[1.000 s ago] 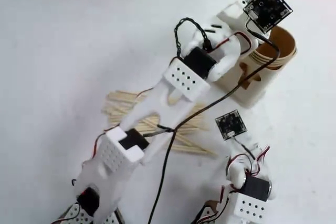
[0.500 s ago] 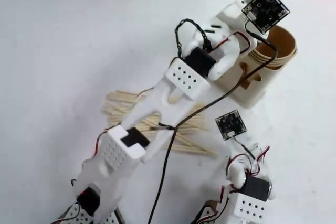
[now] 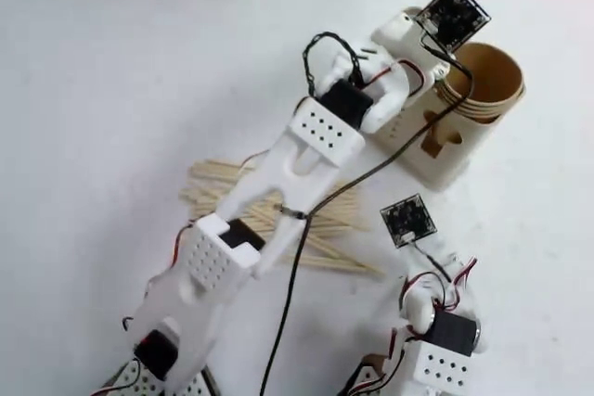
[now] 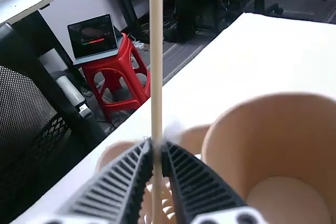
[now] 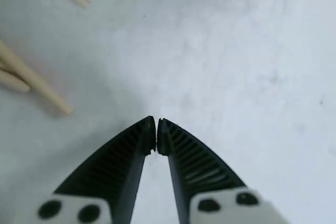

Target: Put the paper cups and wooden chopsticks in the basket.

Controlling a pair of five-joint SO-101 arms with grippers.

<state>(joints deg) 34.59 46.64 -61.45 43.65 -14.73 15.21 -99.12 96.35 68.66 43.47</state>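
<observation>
Left wrist view shows the left gripper clamped shut on a single chopstick, held near one end so that most of its length runs out beyond the fingertips, with the stacked paper cups just beside the jaws. The likeliest trouble is the stick swivelling in so narrow a pinch. If it is let go from this spot, it could drop into the top cup or bounce off its rim onto the table rather than settle in the basket. A nudge from the wrist could also tip the cups, which appear to stand at the basket's far end. In the high view the held stick pokes out past the basket's far side, so it needs bringing over the basket's open part. The remaining chopsticks lie in a loose heap under the left arm, well apart from the basket. The right gripper is closed on nothing, hanging over bare table near that heap.
</observation>
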